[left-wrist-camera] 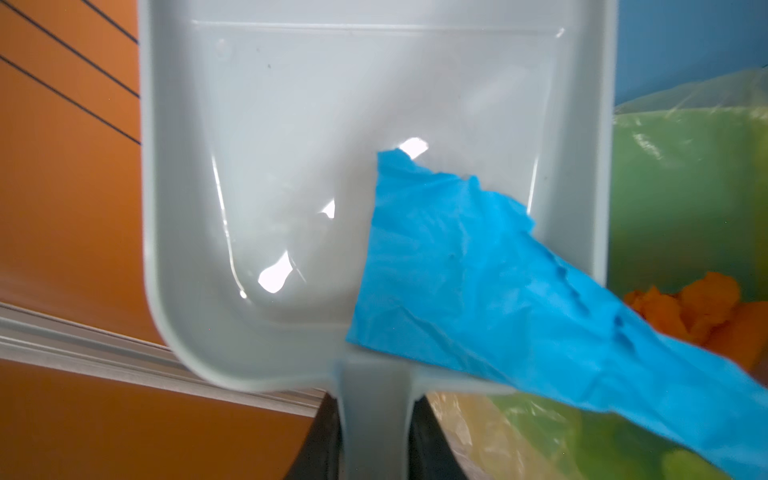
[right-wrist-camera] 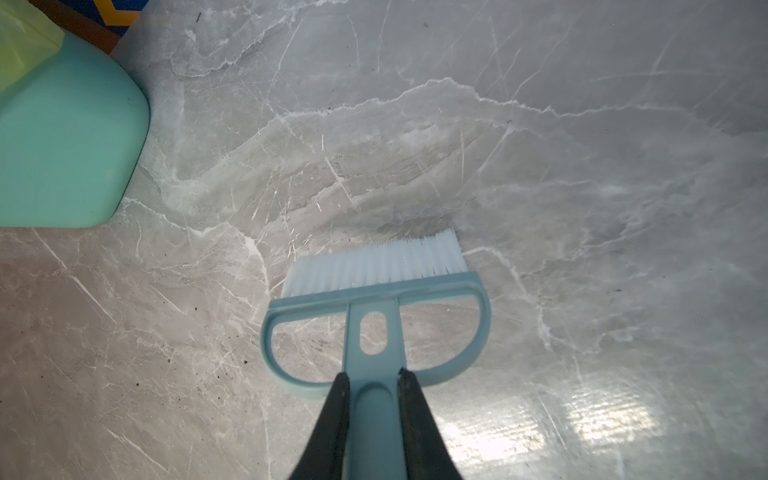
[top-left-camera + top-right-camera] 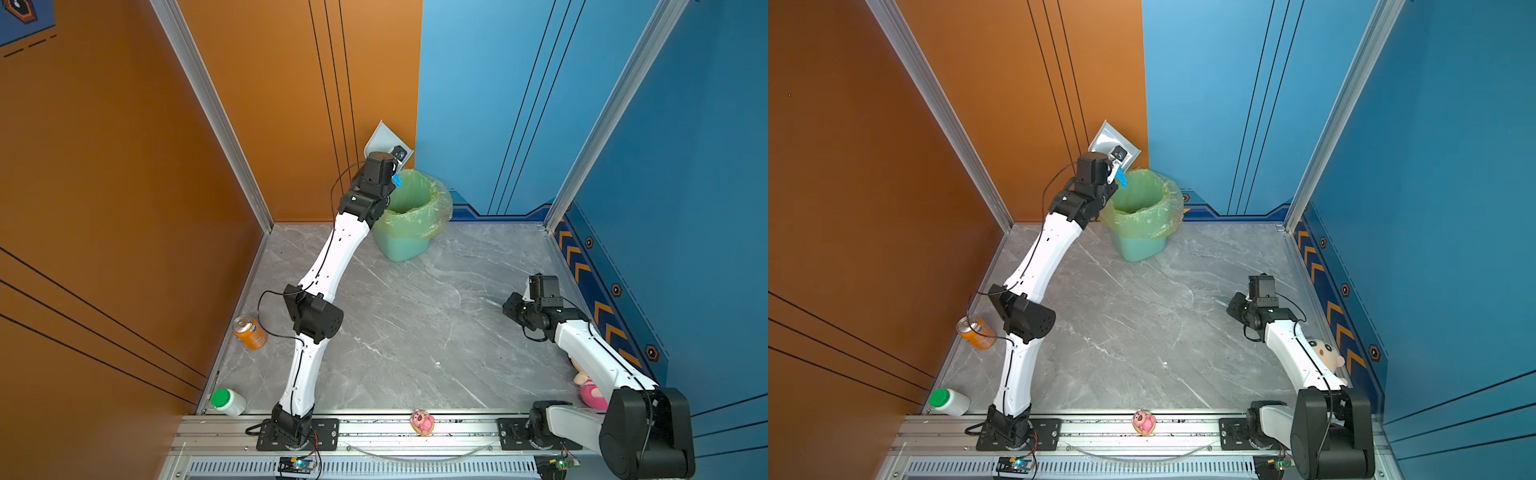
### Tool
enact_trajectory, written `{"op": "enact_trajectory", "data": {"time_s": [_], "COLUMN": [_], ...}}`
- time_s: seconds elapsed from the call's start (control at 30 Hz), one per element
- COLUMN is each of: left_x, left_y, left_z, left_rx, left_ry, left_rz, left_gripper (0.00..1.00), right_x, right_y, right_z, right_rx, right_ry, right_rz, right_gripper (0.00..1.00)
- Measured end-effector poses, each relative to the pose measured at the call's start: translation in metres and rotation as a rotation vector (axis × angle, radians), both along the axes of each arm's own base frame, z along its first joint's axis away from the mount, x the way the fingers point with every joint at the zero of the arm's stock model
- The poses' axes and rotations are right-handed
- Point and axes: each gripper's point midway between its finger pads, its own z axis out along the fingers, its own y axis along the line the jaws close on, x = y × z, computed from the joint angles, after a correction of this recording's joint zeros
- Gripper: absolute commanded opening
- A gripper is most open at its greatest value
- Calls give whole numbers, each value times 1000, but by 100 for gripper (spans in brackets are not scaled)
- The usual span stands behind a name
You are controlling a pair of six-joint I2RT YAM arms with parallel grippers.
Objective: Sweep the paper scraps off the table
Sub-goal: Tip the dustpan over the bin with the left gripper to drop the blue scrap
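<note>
Left end effector (image 1: pixel 374 436) clamping one dustpan (image 1: pixel 291 124), one blue scrap (image 1: pixel 478 291) over its rim, right end effector (image 2: pixel 372 390) clamping one brush (image 2: pixel 374 291)

Light is bright and even in both top views: the arms (image 3: pixel 328 257) cast only faint, soft shadows on the desk (image 3: pixel 415 332), and the wall rails (image 3: pixel 208 104) splay outward toward the frame edges. In the left wrist view white glare spots sit on the glossy dustpan (image 1: pixel 291 124), whose near rim smears, and the blue paper scrap (image 1: pixel 478 282) softens toward the lens. In the right wrist view a broad sheen washes out part of the desk, the brush (image 2: pixel 374 266) is crisp, and the right end effector (image 2: pixel 374 374) near the lens is out of focus.
</note>
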Motion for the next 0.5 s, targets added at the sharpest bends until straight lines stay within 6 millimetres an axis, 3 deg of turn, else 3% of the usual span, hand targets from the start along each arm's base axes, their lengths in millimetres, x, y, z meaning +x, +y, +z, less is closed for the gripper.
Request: {"op": "enact_trajectory", "data": {"time_s": [0.23,0.5], "left_x": [27,43], "left_y": [-1,6], "left_z": [-35,-30], "left_rx": [190,418], "left_ry": [3,-87], "left_rz": [7,77], "left_gripper": [0,0], "right_x": [0,-1], "right_y": [3,9], "right_z": [0,-4], "right_rx": [2,6], "right_ry": [0,16], "right_rz": [6,20], "right_gripper": [0,0]}}
